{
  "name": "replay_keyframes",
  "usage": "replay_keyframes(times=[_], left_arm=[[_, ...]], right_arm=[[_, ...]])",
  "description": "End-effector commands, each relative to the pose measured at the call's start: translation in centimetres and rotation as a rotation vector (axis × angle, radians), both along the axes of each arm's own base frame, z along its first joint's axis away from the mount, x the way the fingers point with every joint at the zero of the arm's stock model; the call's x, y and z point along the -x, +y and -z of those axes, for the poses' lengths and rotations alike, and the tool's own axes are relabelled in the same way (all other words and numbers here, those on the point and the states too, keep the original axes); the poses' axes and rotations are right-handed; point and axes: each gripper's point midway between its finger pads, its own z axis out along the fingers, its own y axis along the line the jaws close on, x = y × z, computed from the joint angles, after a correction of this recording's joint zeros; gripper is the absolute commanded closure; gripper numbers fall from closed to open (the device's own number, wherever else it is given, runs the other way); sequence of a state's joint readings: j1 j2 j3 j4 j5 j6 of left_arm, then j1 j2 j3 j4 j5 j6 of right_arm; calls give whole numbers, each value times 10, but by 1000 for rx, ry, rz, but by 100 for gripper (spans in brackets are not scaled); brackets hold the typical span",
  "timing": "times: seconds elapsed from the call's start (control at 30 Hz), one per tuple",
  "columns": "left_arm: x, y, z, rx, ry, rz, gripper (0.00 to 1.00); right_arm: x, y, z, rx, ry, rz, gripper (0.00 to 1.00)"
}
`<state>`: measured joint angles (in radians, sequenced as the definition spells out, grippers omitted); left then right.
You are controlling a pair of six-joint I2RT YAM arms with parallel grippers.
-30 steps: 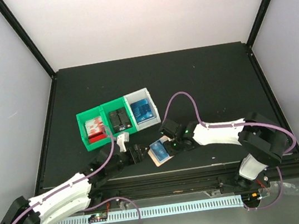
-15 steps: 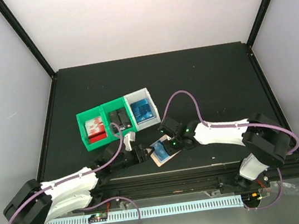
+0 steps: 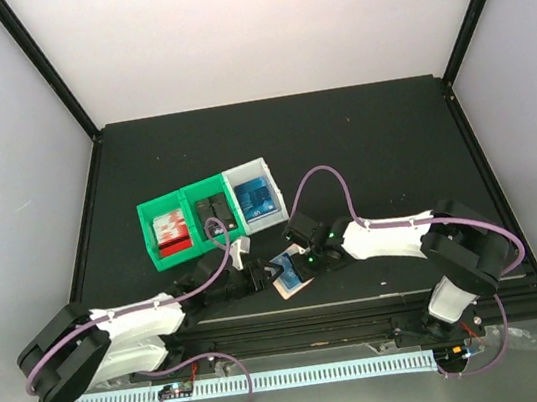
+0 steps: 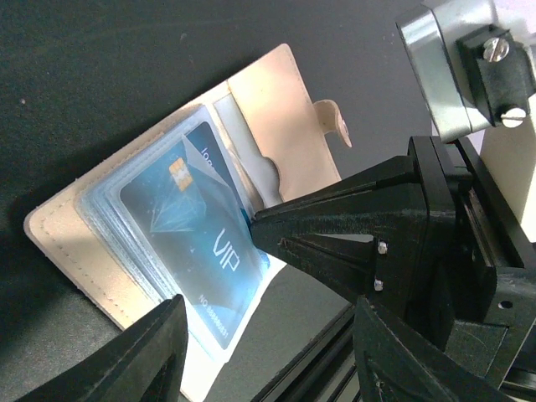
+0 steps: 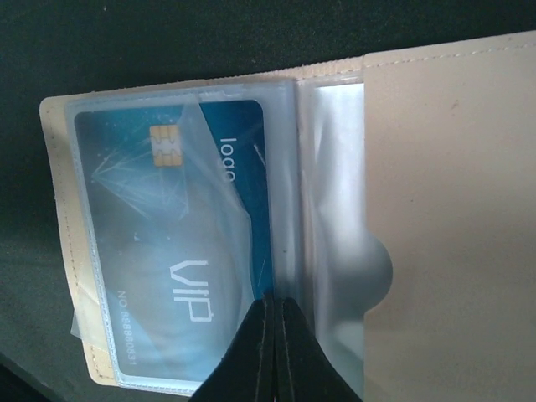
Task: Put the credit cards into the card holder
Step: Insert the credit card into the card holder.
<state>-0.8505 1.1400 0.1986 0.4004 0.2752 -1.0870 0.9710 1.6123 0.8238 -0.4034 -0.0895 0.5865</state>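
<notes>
On black table (image 3: 371, 145), right gripper (image 5: 272, 306) pinches credit card (image 5: 159, 251) in card holder (image 5: 444, 209).

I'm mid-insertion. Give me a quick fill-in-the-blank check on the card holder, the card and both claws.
1. The tan leather-like folding card holder lies ____ on the black table.
2. The bright blue plastic credit card in its clear sleeve reads ____.
3. The right claw is ____ on that card's edge.
4. The left claw has its jaws wide ____.
Missing words: open; VIP; shut; open.
</notes>
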Motion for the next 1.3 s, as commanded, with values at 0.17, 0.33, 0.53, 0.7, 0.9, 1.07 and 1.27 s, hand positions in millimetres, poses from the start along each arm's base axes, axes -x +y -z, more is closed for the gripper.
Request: replay_keyframes(times=[0.17,0.33,0.53,0.7,0.9,1.07,1.27], left_arm=[[-6,-14,-10,35,-1,6,44],[-8,-13,1,3,30,-17,44],[-10,-17,6,1,40,-10,45],[-12,-20,8,4,37,-11,49],[-14,-23,11,-3,39,-4,56],[-13,-27,9,15,36,11,63],[-13,-29,4,30,17,22,68]], right_arm=[[11,-16,28,61,62,67,99],[13,-16,29,39,76,91,99],[14,-17,29,-19,115,126,99],[14,-21,30,-37,129,142,99],[15,-20,31,-54,141,141,99],[16,-21,34,-55,145,144,99],[17,-22,34,-56,144,143,99]])
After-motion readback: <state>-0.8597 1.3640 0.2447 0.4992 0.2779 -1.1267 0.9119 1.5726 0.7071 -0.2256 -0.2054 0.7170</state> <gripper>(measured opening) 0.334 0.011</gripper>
